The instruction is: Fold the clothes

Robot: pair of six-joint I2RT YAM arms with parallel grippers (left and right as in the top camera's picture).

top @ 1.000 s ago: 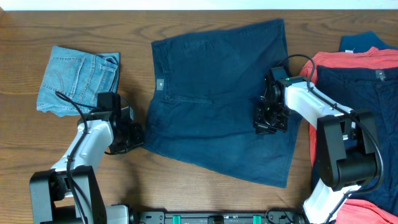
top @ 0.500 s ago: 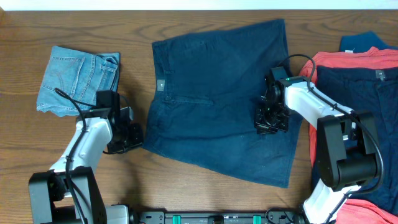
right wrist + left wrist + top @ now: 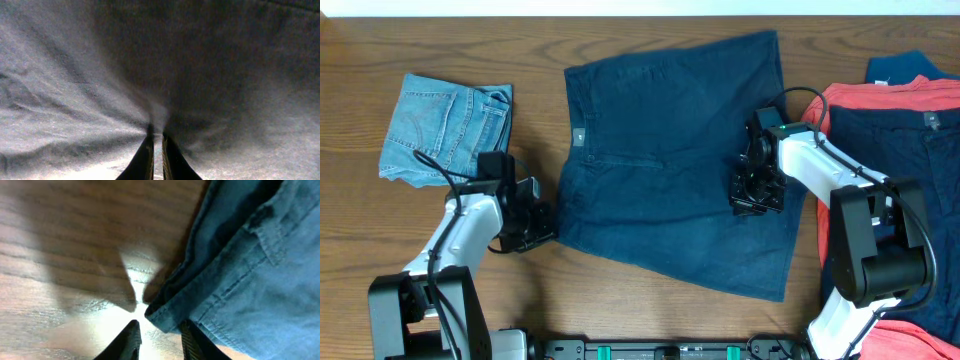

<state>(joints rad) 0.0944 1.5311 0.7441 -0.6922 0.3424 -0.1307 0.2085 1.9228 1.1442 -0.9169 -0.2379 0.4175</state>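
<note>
Dark navy shorts point(image 3: 670, 150) lie spread flat in the middle of the table, with the waistband and a small pale label point(image 3: 578, 136) to the left. My left gripper point(image 3: 544, 228) sits at their near-left corner. In the left wrist view its jaws point(image 3: 159, 326) stand a little open, and the hem corner point(image 3: 162, 311) is right at the fingertips, one finger point(image 3: 192, 341) against the cloth. My right gripper point(image 3: 752, 196) presses down on the right half of the shorts. It point(image 3: 157, 133) is shut on a small pinch of navy cloth point(image 3: 200, 75), with wrinkles radiating from the tips.
A folded light-blue denim garment point(image 3: 445, 128) lies at the far left. At the right edge is a pile of coral-red cloth point(image 3: 880, 98) with another navy garment point(image 3: 910, 160) on top. Bare wooden table point(image 3: 620, 300) shows in front of the shorts.
My left gripper's jaws have parted and it has shifted slightly toward the near edge, up to the shorts' corner. The right gripper and the shorts have stayed put.
</note>
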